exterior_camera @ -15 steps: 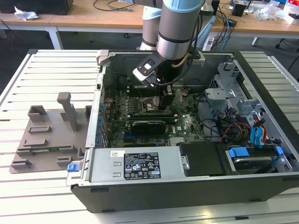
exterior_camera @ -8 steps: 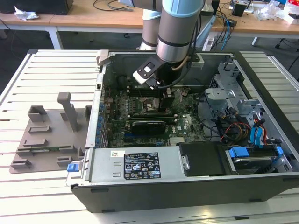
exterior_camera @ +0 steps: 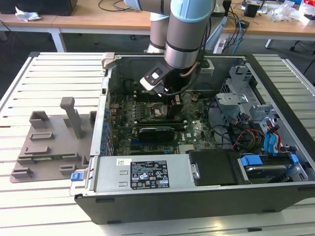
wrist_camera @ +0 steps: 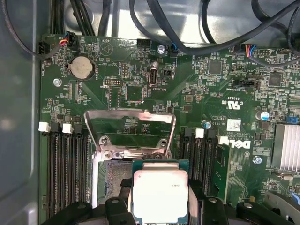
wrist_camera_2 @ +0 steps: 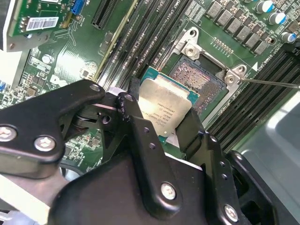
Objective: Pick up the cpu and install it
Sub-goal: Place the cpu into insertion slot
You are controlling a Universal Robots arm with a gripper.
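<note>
While the fingers [wrist_camera_2: 136, 123] grasp the cpu [wrist_camera_2: 166, 105], it hangs just above the open socket [wrist_camera_2: 199, 79]. I think it should be level, corners matched.

**Tight lane over an open socket**

The socket [wrist_camera_2: 199, 82] lies bare and uncovered, its hinged frame [wrist_camera: 140, 116] standing up at one end. Memory slots [wrist_camera: 61, 173] hem both sides. The gripper [wrist_camera_2: 161, 113], clamped on the cpu [wrist_camera_2: 168, 103], hangs low over it. Black cables [wrist_camera: 103, 14] drape beyond the board; the case wall [wrist_camera: 18, 140] closes one flank.
</note>
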